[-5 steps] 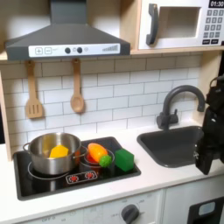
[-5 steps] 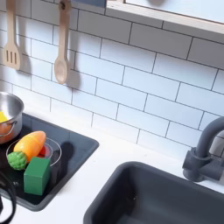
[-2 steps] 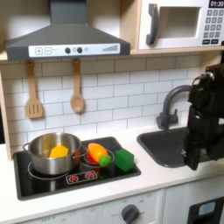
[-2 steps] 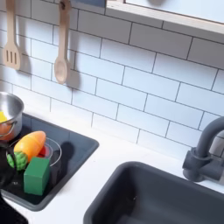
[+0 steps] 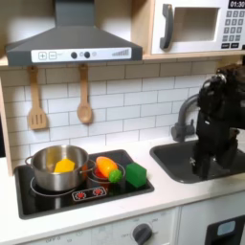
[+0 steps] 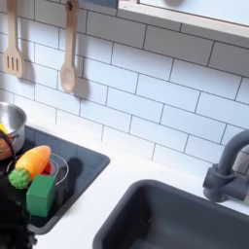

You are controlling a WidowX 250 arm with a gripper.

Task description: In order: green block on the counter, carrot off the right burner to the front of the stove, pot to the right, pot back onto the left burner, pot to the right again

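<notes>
one flat black stove [image 5: 57,198] holds one shiny steel pot [image 5: 55,167] on its left burner in the first exterior view, one stubby orange carrot [image 5: 106,168] and one dark green block [image 5: 137,174] touching it. the gripper [image 5: 205,170] hangs over the sink [image 5: 191,161]; whether its jaws are parted is unclear.

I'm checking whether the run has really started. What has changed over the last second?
The arm has swung from the first exterior view's right edge leftward over the sink, toward the stove. Nothing was grasped. The green block, carrot and pot stayed put.
</notes>
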